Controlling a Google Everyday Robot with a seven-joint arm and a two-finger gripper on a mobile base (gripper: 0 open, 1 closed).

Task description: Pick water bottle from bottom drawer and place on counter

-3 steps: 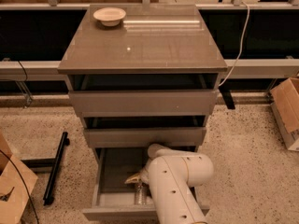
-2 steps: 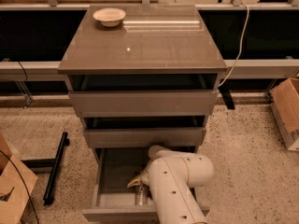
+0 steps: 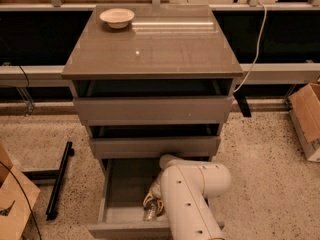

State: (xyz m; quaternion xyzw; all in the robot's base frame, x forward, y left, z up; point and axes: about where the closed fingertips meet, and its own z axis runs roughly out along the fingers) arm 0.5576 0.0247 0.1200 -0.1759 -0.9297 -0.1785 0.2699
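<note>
The bottom drawer (image 3: 117,186) is pulled open at the foot of the cabinet. The water bottle (image 3: 150,214) lies inside it near the front, clear, with its lower end showing below the gripper. My gripper (image 3: 153,202) reaches down into the drawer from the white arm (image 3: 192,196) and sits right over the bottle's upper part, hiding it. I cannot tell if it touches the bottle. The counter (image 3: 155,46) is the glossy grey-brown top of the cabinet, above the two shallower drawers.
A pale bowl (image 3: 117,17) stands on the counter's far left corner. The two upper drawers (image 3: 152,109) are slightly open. A cardboard box (image 3: 306,126) is at the right, another box (image 3: 12,204) and a black bar (image 3: 59,181) on the floor at the left.
My gripper has barely moved but is now closing on the water bottle. Nothing else has moved.
</note>
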